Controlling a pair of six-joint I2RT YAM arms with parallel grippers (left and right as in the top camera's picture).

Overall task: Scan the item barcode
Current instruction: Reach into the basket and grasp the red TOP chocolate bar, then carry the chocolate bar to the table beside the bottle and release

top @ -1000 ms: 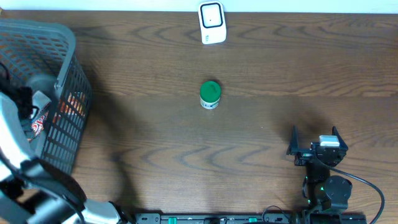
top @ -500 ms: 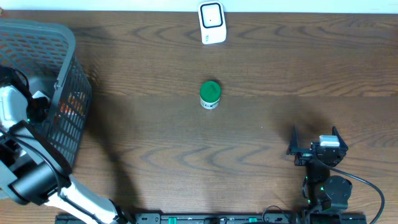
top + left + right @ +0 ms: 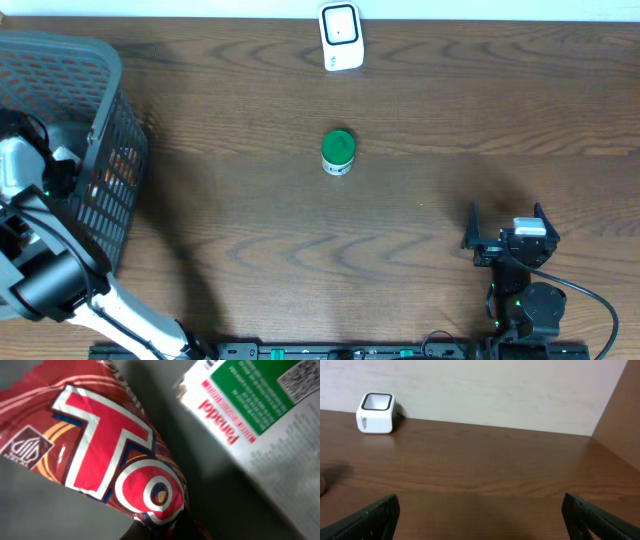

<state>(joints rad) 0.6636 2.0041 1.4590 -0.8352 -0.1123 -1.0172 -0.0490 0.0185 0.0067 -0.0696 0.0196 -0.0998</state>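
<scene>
Step in hand: picking an item out of the basket (image 3: 95, 60) at the left edge of the table (image 3: 450, 120); the scan itself is not yet done.
Left gripper (image 3: 169, 529): down inside the basket with its jaws closed, apparently pinching the narrow lower end of the red snack packet (image 3: 115, 460); the fingers themselves are barely visible.
Item: the red snack packet lies on the basket floor, with no barcode visible on the face that shows.
Next move: likely a lift clear of the basket wall, then a carry to mid-table, to be let go just left of the green-lidded jar.
Right gripper (image 3: 506, 222): wide open and holding nothing, near the front right of the table.
Nearby: a green and white medicine box (image 3: 255, 425) just beside the packet; whether they touch cannot be told.
In the way: a green-lidded jar (image 3: 338, 150) stands mid-table, between the near edge and the scanner.
</scene>
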